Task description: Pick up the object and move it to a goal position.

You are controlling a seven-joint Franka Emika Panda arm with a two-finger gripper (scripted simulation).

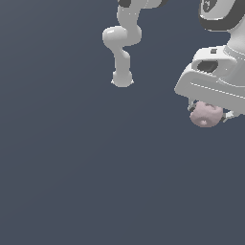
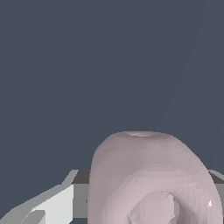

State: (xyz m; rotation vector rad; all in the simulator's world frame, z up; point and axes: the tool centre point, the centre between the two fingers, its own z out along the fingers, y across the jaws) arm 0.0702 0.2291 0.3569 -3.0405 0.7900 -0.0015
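Observation:
The object [image 1: 206, 115] is a small pale pink, lumpy knob with a dimple. It sits between the fingers of my white gripper [image 1: 208, 113] at the exterior view's right, held up off the dark grey floor. The gripper is shut on it, and the white hand covers its top. In the wrist view the object [image 2: 151, 175] fills the near part of the picture, rounded with a central hollow, and a grey-white finger [image 2: 52, 205] shows beside it. The far side of the object is hidden by the hand.
The arm's white base and lower links [image 1: 122, 45] stand at the back middle of the exterior view. Plain dark grey floor [image 1: 72, 167] surrounds everything. No other objects or goal marker show.

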